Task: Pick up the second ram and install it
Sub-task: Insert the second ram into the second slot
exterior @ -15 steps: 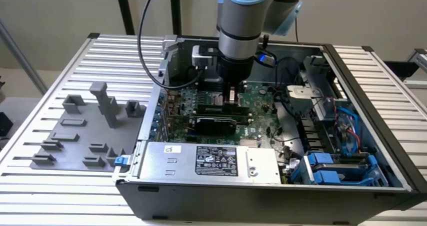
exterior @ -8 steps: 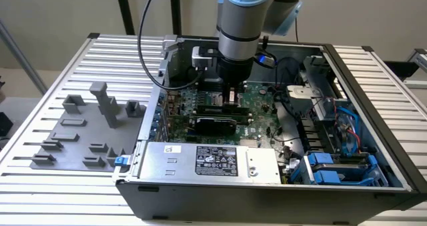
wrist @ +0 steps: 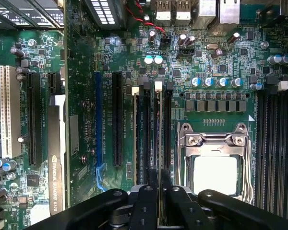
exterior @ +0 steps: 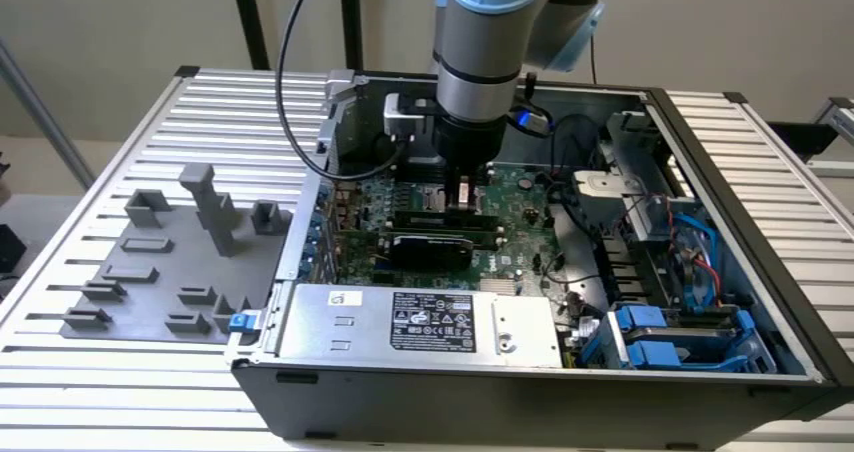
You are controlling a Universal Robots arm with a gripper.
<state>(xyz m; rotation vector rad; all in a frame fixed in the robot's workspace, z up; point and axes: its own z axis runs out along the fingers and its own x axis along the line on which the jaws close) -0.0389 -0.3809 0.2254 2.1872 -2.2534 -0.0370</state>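
Gripping the second ram (wrist: 157, 139) edge-on, the end effector (wrist: 157, 184) hovers over the motherboard (wrist: 221, 67) slots.

White lettering "NVIDIA QUADRO K620" runs along the graphics card (wrist: 57, 163), beside the white expansion slot (wrist: 9, 112). The power supply label (exterior: 434, 322), beside the blue clip (exterior: 242, 322), is illegible.

Exterior view: even, bright indoor light, soft shadows inside the computer case (exterior: 747, 372), mild glare on the ribbed counter (exterior: 160, 102). Slightly soft overall. Wrist view: motherboard (wrist: 221, 57) well lit and fairly sharp, white slot (wrist: 9, 112) near blown out; black end effector (wrist: 158, 191) dark, close, slightly out of focus.
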